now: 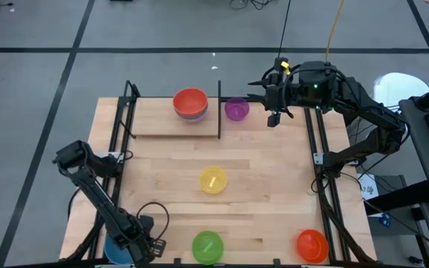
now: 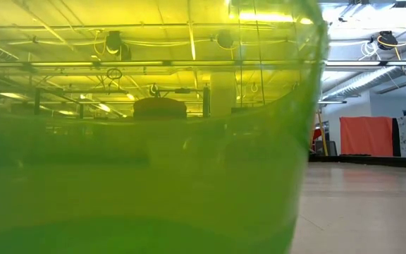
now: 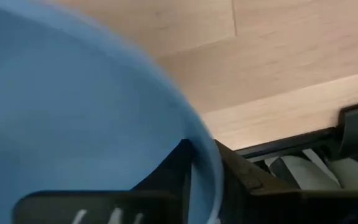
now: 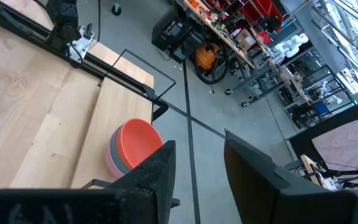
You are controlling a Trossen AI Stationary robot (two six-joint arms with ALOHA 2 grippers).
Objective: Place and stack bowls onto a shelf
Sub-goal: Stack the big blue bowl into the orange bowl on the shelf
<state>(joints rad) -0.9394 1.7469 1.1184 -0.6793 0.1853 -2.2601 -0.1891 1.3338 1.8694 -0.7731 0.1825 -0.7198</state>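
High view, read from the left edge of the tabletop (image 1: 162, 186) to the right. At the near left corner you see the left gripper (image 1: 135, 242) down at the blue bowl (image 1: 114, 249), which is just inside that corner. In the left wrist view, its two fingers (image 3: 176, 165) stand one on each side of the bowl's rim (image 3: 194, 143), the wall between them. You can judge this a rim grip, though whether the bowl has left the surface cannot be told.

Along the near edge, next comes the green bowl (image 1: 208, 246), at the middle; it sits right before the low camera and fills that view (image 2: 139, 155). The yellow bowl (image 1: 213, 180) sits at the centre of the tabletop.

At the far edge, the shelf (image 1: 173, 112) carries a stack with the red bowl (image 1: 191, 102) on top; in the right wrist view, pink and teal rims show beneath it (image 4: 114, 158). The purple bowl (image 1: 236, 109) sits just right of the shelf's upright. The right gripper (image 1: 274, 100) hovers beside it at the far right, fingers (image 4: 157, 168) apart and holding nothing. The orange bowl (image 1: 312, 245) rests at the near right corner.

Step in hand: picking up the blue bowl. The next move likely calls for you to lift it clear and carry it across to the far-edge stack, level enough to nest.
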